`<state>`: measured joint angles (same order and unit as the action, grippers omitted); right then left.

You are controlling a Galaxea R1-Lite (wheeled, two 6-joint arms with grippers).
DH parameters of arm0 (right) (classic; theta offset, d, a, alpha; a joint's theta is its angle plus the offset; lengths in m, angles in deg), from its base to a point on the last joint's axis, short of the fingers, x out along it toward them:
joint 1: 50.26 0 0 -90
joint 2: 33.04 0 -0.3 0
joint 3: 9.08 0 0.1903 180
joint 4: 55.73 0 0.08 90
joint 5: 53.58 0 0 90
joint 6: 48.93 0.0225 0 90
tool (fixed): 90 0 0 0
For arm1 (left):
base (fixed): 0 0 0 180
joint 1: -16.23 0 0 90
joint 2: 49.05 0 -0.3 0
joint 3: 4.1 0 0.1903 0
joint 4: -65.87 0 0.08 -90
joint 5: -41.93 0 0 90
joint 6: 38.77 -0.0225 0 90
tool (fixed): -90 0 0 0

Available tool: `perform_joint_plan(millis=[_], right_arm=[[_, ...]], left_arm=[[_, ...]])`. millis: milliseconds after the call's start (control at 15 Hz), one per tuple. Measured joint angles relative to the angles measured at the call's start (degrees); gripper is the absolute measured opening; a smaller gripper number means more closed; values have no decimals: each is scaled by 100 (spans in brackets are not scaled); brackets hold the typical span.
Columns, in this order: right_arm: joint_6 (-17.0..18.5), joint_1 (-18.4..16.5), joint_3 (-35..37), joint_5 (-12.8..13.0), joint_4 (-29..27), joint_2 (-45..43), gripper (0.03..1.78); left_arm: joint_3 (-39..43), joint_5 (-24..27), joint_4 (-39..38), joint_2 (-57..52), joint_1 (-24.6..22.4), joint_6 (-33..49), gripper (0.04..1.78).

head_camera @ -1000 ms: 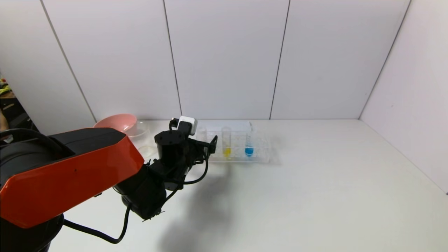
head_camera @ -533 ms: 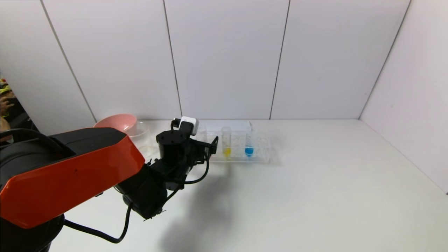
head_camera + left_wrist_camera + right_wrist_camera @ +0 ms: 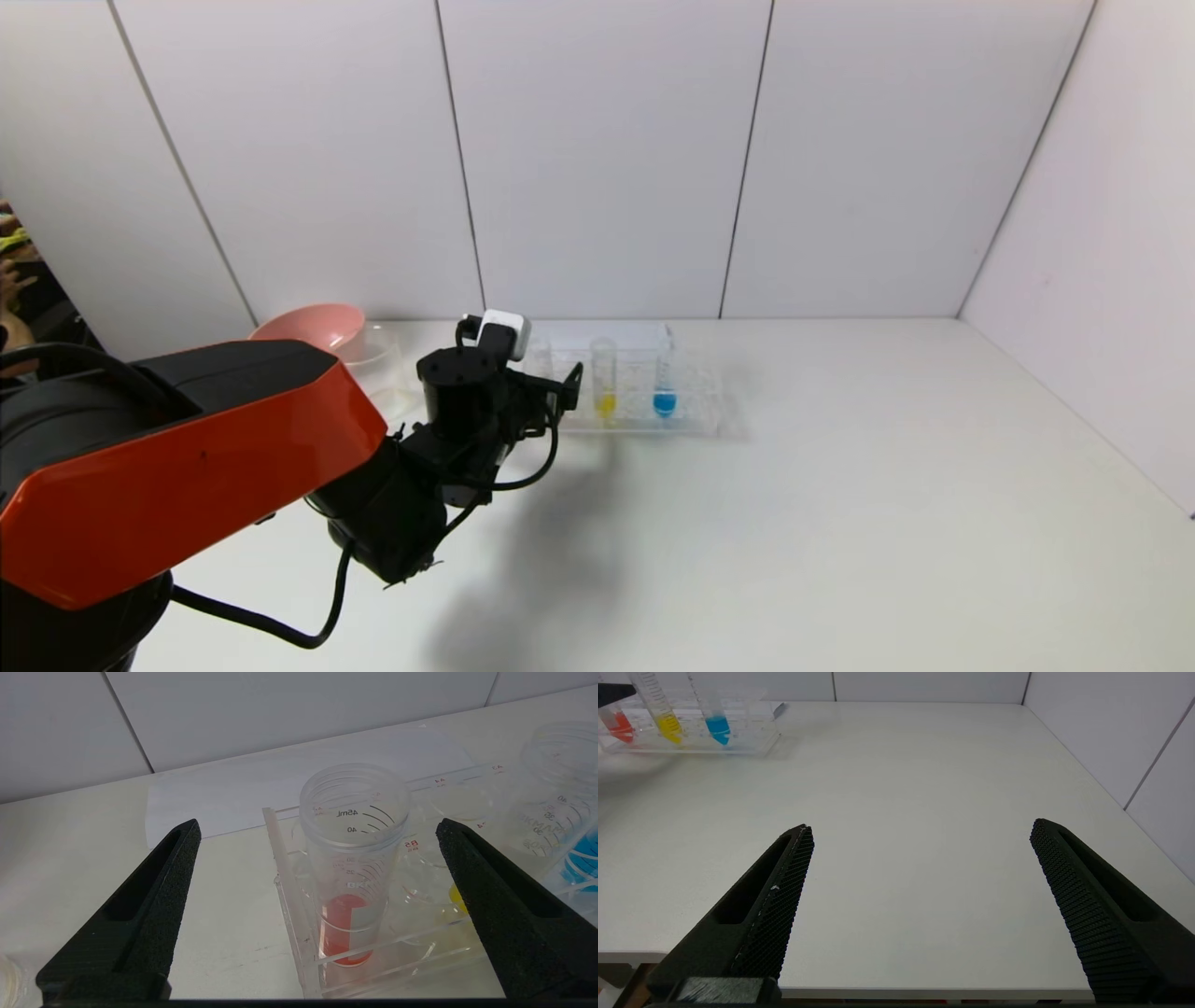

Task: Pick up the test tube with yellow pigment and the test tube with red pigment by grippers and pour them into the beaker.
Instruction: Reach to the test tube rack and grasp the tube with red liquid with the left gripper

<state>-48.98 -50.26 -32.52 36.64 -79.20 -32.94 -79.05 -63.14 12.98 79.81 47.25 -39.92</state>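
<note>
The test tube with red pigment (image 3: 351,868) stands upright at the end of a clear rack (image 3: 289,891). My left gripper (image 3: 317,825) is open, one finger on each side of this tube and not touching it. In the head view the left gripper (image 3: 562,386) hides the red tube. The test tube with yellow pigment (image 3: 605,377) stands in the rack (image 3: 695,420) beside it. Both also show in the right wrist view, the red tube (image 3: 616,723) and the yellow tube (image 3: 663,715). A clear vessel, probably the beaker (image 3: 378,359), stands far left. My right gripper (image 3: 922,827) is open and empty over the table's front edge.
A blue-liquid tube (image 3: 665,377) stands in the rack to the right of the yellow one. A pink bowl (image 3: 308,327) sits at the back left by the wall. White walls close in the table at the back and on the right.
My left gripper has stayed still at the rack. The tubes have not moved.
</note>
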Motion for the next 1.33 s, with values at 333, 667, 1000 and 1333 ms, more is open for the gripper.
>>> perform_joint_plan(millis=[333, 667, 1000, 1333], right_arm=[[2, 0, 0, 0, 0, 0, 170], [0, 0, -2, 2, 0, 0, 170], [0, 0, -2, 0, 0, 0, 170], [2, 0, -2, 0, 0, 0, 170]], left_arm=[[-22, -4, -2, 30, -2, 0, 176], [-44, -12, -5, 67, -18, -6, 149], [-61, 7, -5, 83, -10, -9, 63], [-63, 24, -5, 83, -18, -4, 46]])
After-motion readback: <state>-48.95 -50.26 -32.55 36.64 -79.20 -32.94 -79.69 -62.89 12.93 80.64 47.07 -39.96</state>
